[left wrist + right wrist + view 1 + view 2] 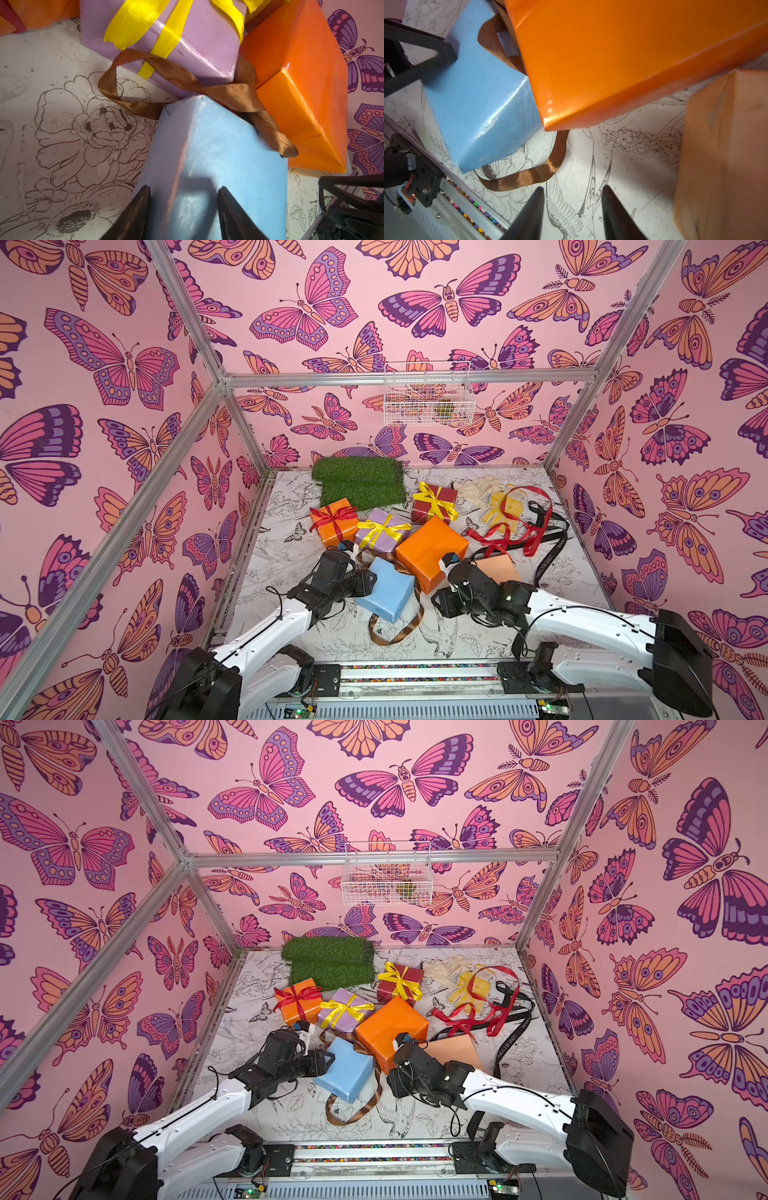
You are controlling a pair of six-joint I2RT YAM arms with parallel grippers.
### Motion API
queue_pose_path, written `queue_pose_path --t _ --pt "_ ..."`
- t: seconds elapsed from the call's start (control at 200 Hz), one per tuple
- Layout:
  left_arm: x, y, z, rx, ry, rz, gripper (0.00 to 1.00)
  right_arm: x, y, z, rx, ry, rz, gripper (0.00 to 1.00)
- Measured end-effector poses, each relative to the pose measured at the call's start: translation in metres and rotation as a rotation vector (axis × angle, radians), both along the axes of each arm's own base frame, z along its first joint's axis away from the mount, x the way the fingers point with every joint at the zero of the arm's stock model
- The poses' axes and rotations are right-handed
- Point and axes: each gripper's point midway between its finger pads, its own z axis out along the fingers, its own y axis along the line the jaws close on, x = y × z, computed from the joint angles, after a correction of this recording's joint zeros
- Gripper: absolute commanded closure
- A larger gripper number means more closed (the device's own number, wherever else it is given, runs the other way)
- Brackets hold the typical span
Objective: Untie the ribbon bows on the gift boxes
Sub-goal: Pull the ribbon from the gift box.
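On table (291, 568), clamping blue box (388, 593) in left gripper (184, 188), with right gripper (574, 188) part-open, empty; next, probably pulling brown ribbon (527, 179) clear.

Blue box (390, 593) tilted on loose brown ribbon (228, 91), beside bare orange box (428, 551); lilac box (197, 52) behind, yellow-bowed

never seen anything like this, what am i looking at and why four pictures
Two white robot arms work on a table in a butterfly-papered booth. The two wide pictures come from one two-eyed camera overhead; the close-ups come from cameras on the wrists. Six wrapped gift boxes lie there: three have tied bows, three are bare, ribbons loose nearby. The left arm's fingers grip the pale blue box, its brown ribbon trailing loose. The right arm's fingers are open and empty over the table, near the big orange box.
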Motion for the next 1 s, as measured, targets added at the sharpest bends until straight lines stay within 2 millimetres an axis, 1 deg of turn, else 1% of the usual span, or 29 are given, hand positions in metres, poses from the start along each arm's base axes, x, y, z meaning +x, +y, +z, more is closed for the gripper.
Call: queue_pose_path --t 0.055,0.13,0.21,0.26,0.34,0.411,0.471,0.571,0.731,0.891,1.001 --pt "0.0 0.0 0.0 0.0 0.0 0.0 0.45 -0.005 0.001 -0.008 0.004 0.027 0.004 0.64" --pt "0.0 0.0 0.0 0.0 0.0 0.0 0.45 -0.021 0.0 -0.026 -0.001 0.079 0.02 0.64" --pt "0.001 0.0 -0.001 0.0 0.001 0.0 0.45 -0.04 0.001 -0.046 -0.025 0.135 0.05 0.57" --pt "0.001 -0.001 -0.001 -0.001 -0.001 0.0 0.45 -0.048 0.003 -0.054 -0.043 0.156 0.068 0.53" --pt "0.001 -0.001 0.0 -0.001 -0.002 -0.001 0.45 -0.057 0.013 -0.064 -0.052 0.177 0.097 0.52" --pt "0.001 -0.001 0.0 -0.001 -0.002 -0.001 0.45 -0.055 0.027 -0.06 -0.015 0.167 0.101 0.52" --pt "0.001 -0.001 0.0 -0.001 -0.002 -0.001 0.45 -0.054 0.034 -0.06 0.003 0.164 0.097 0.54" --pt "0.001 -0.001 0.0 -0.002 -0.004 -0.003 0.45 -0.051 0.037 -0.06 0.016 0.156 0.08 0.53" --pt "0.0 -0.002 0.001 -0.003 -0.006 -0.005 0.45 -0.044 0.04 -0.057 0.033 0.13 0.049 0.47" --pt "0.0 -0.002 0.001 -0.003 -0.006 -0.007 0.45 -0.035 0.043 -0.06 0.023 0.104 0.013 0.48" --pt "0.0 -0.002 0.001 -0.003 -0.006 -0.007 0.45 -0.027 0.048 -0.061 0.035 0.08 -0.015 0.5"
